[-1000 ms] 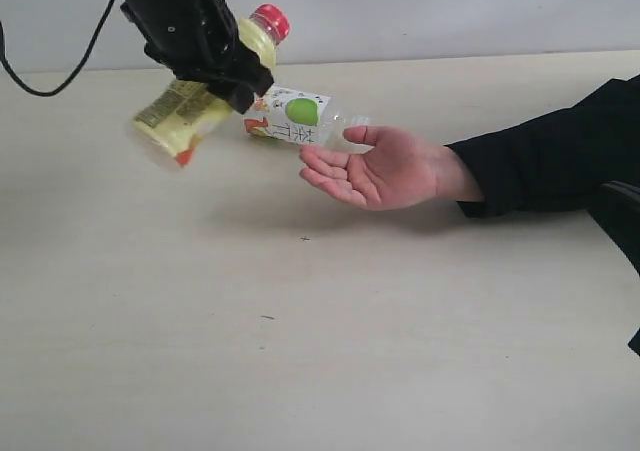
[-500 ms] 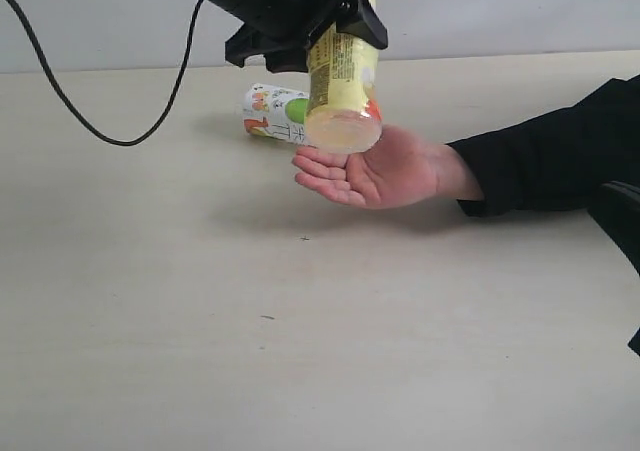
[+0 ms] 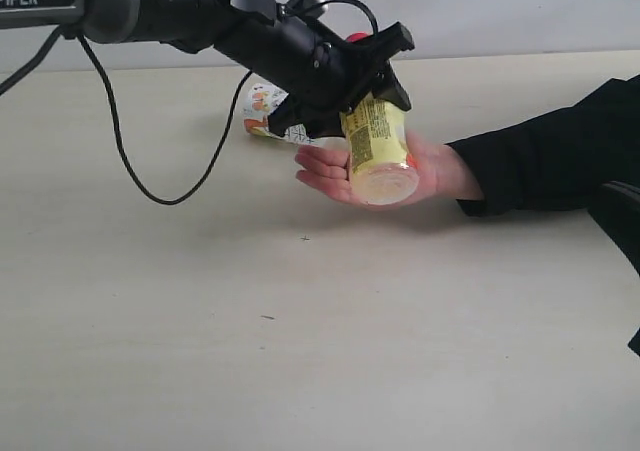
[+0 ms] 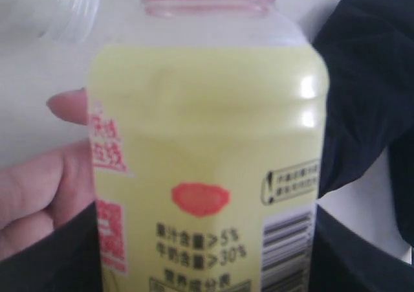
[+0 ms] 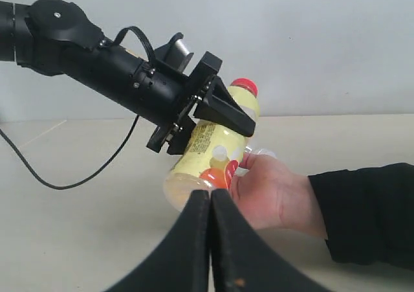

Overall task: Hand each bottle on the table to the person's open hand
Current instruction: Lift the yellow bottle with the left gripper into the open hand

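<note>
View from outside: left hand (image 3: 355,96) clamped around tilted yellow bottle (image 3: 380,156), red cap uppermost, base against palm of person's open hand (image 3: 435,171), just above counter (image 3: 300,321); white printed bottle (image 3: 262,106) lying on counter behind. Left wrist view: yellow bottle filling frame, person's fingers (image 4: 39,188) beside it. Right wrist view: right hand (image 5: 210,198) closed and empty, jaws pressed together, well short of bottle.
</note>
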Motion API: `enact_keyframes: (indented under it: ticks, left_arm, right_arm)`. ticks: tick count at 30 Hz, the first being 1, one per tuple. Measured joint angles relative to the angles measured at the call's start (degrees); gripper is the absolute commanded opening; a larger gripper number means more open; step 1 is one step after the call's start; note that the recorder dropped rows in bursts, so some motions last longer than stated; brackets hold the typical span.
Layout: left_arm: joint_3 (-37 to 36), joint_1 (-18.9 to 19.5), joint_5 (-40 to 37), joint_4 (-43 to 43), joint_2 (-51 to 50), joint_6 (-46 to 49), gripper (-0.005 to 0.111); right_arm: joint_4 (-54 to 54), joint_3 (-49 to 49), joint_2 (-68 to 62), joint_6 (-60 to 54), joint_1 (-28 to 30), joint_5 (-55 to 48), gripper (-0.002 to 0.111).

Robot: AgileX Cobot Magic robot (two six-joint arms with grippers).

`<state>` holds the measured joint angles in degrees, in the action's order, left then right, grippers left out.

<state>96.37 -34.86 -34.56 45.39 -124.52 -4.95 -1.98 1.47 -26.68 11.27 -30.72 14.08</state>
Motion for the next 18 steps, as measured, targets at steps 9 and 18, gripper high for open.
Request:
enact_keyframes:
  ticks: [9,18]
  left_arm:
    - [0.0,0.0,1.5,0.6,-2.0,0.0,0.007]
    - [0.0,0.0,2.5,0.5,-3.0,0.0,0.064]
  right_arm:
    - [0.0,0.0,0.0,0.0,0.0,0.0,0.0]
    - [0.0,0.0,0.0,0.0,0.0,0.0,0.0]
